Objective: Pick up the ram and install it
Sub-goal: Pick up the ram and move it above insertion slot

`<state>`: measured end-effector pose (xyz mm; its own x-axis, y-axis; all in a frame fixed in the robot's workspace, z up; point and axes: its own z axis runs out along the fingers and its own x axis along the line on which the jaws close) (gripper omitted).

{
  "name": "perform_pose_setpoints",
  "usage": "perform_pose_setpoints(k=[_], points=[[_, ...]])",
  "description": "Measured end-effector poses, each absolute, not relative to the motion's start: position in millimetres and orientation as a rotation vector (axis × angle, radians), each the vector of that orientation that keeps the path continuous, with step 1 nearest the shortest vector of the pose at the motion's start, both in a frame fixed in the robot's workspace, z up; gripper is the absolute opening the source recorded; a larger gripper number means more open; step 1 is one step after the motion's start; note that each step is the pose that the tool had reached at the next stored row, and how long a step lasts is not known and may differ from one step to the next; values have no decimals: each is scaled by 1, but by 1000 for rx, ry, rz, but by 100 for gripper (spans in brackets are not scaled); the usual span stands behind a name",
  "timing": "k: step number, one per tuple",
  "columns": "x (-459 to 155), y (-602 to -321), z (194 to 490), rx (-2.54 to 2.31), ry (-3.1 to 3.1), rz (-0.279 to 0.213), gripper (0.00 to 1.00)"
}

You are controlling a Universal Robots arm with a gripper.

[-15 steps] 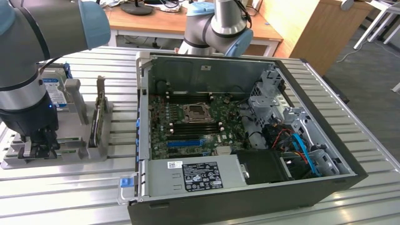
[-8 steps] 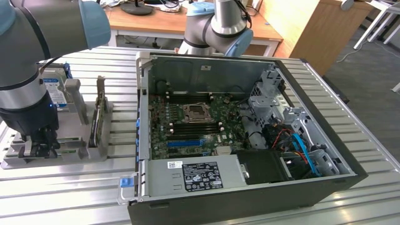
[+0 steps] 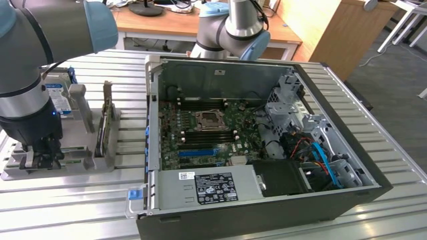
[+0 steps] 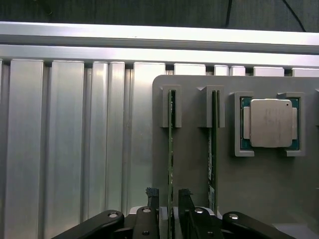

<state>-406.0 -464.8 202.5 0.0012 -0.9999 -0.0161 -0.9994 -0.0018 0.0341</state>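
The ram [image 4: 170,149] is a slim green stick standing on edge in a slot of the grey holder [image 4: 192,164]. A second stick like it [image 4: 213,149] stands in the neighbouring slot. My gripper [image 4: 169,196] is open and low over the first stick, one black finger [image 4: 152,195] on each side of its edge, with a gap on both sides. In the exterior view the gripper [image 3: 39,159] hangs over the grey fixture [image 3: 73,162] at that view's left, and the arm hides part of the sticks there.
A processor chip [image 4: 270,123] sits in a pocket of the holder beside the sticks. The open computer case [image 3: 267,210] lies at the exterior view's right, its motherboard [image 3: 207,132] facing up. A taller card [image 3: 107,120] stands in the fixture. The table is ribbed aluminium [image 4: 65,149].
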Motion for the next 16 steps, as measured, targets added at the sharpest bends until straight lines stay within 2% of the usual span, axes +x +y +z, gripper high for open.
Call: perform_pose_setpoints(k=[16], points=[[-406, -463, 202, 2214, -2210, -55, 30]])
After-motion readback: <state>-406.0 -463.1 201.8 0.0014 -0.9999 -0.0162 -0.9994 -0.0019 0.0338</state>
